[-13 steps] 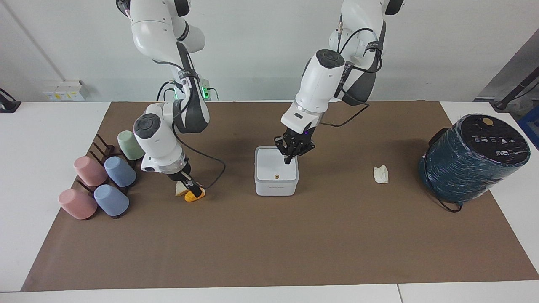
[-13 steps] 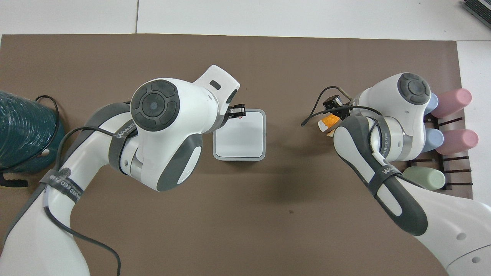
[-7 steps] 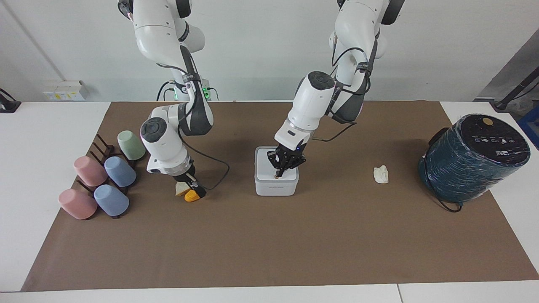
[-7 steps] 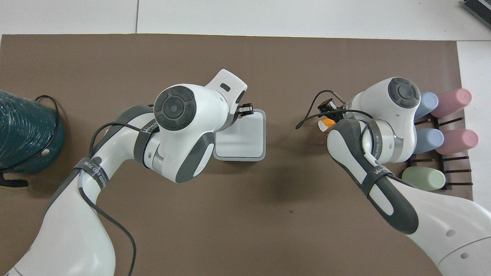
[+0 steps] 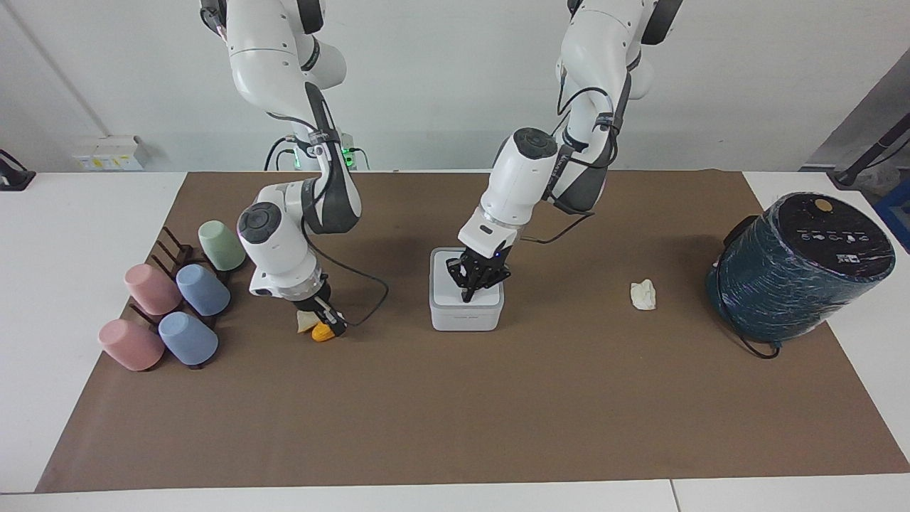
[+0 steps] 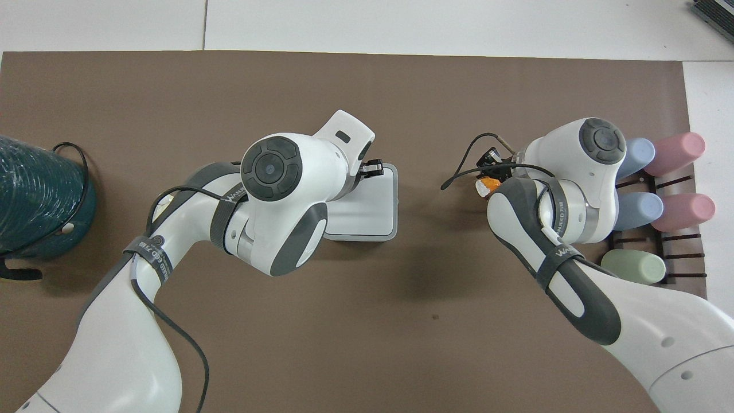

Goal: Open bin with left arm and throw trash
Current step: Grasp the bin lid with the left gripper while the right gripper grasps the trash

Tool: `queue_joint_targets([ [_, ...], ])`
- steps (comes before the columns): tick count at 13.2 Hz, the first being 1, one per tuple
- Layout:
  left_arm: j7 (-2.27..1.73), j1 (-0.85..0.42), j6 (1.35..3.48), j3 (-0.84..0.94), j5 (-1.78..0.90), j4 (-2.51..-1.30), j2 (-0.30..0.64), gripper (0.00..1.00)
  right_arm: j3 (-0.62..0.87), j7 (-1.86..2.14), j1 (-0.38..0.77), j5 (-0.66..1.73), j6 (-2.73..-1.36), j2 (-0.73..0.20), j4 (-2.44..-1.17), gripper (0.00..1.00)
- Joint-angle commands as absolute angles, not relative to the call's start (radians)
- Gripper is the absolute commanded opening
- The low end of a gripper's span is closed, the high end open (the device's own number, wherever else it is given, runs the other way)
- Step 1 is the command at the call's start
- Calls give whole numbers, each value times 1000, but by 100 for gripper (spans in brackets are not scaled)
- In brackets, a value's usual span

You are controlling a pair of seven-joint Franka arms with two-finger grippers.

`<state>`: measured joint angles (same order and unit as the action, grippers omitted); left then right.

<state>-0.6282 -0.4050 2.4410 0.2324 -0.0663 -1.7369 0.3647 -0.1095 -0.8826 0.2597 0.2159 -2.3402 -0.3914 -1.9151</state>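
The left gripper (image 5: pixel 469 290) is pressing down on the lid of the bin (image 5: pixel 466 313), its fingertips drawn together into one point near the lid's edge farthest from the robots. The bin is sitting square and closed at the middle of the brown mat (image 5: pixel 455 412), with no long axis to speak of. The right gripper (image 5: pixel 328 326) is reaching down onto the corn piece (image 5: pixel 322 333), its fingers seeming to be closing around it, though the grip is hard to confirm. The bread wedge (image 5: pixel 306 324) is lying just beside the corn. The paper wad (image 5: pixel 643 294) is resting toward the left arm's end, near the teal cylinder (image 5: pixel 800 267). The facing view is showing the wad; in the overhead view the left arm is hiding it.
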Motion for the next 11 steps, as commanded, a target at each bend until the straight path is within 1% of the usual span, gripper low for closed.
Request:
queue_joint_targets([
  [1, -643, -431, 2471, 216, -68, -1801, 367, 0, -104, -888, 259, 238, -2361, -407, -1910, 0],
  [5, -635, -431, 2482, 216, -66, -1827, 367, 0, -106, -824, 258, 236, -2287, -384, -1867, 0],
  [11, -634, -431, 2484, 216, -66, -1822, 388, 0, -106, -579, 245, 236, -2229, -286, -1855, 0],
])
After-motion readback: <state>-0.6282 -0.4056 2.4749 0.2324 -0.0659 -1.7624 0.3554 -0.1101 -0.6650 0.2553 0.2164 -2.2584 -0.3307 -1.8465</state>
